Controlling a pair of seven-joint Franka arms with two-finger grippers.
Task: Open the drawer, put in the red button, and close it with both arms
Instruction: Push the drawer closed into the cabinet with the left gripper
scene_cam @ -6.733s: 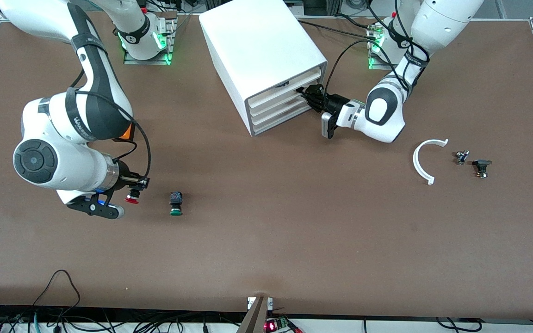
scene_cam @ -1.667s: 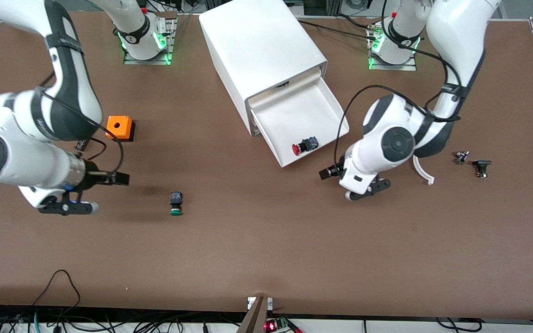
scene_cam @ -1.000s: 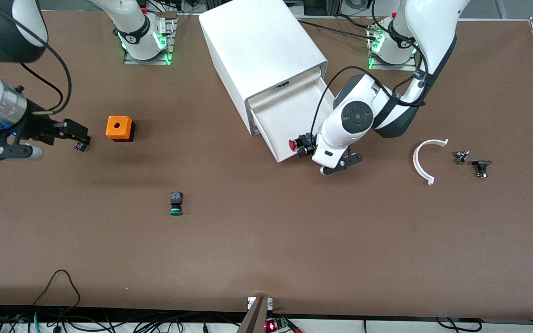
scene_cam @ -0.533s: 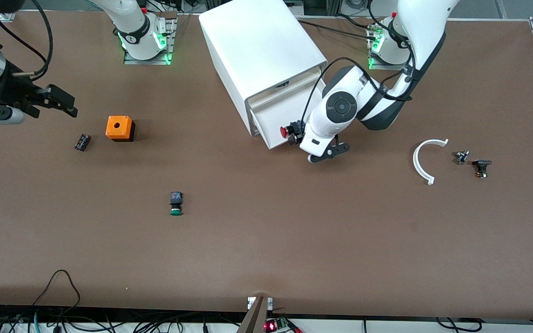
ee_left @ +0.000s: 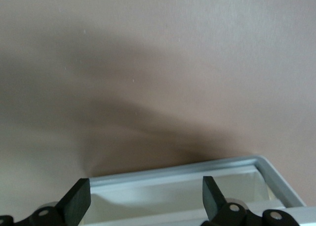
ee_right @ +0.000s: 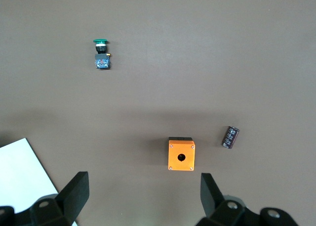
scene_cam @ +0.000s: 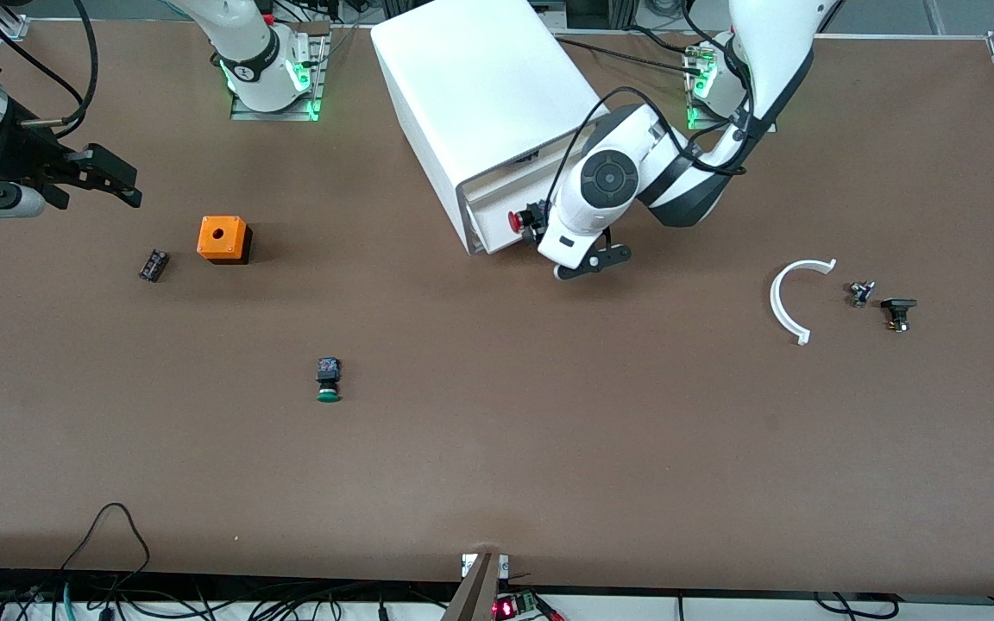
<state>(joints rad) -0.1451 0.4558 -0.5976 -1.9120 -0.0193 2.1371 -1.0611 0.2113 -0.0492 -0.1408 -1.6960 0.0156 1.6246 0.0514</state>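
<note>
Red button [scene_cam: 516, 220] in nearly shut drawer [scene_cam: 497, 226] seen from front only, both grippers' fingers [ee_left: 76, 200] spread, empty.

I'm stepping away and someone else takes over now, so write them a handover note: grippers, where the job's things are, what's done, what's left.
Left gripper: open, at the front of the drawer, which sticks out of the cabinet only slightly.
Right gripper: open and empty, waiting above the table at the right arm's end, near the orange box.
Red button: inside the drawer, at its front edge, its red cap showing beside the left gripper.
Done: drawer opened, button placed inside.
Left: push the drawer fully shut; the right arm is not at the drawer.
</note>
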